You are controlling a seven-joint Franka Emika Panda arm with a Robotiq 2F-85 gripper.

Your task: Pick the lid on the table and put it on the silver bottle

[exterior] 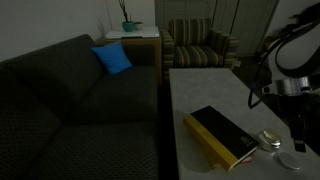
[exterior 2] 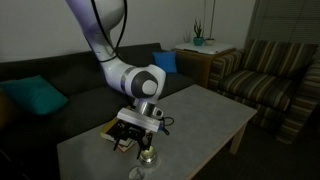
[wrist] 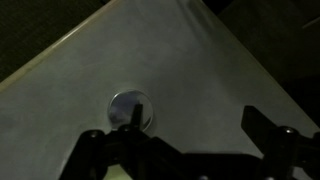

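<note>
Lid, perhaps, half behind gripper

We see the gripper hiding part of the book. In the wrist view a dim round thing is half covered; we cannot tell what it is.
</note>
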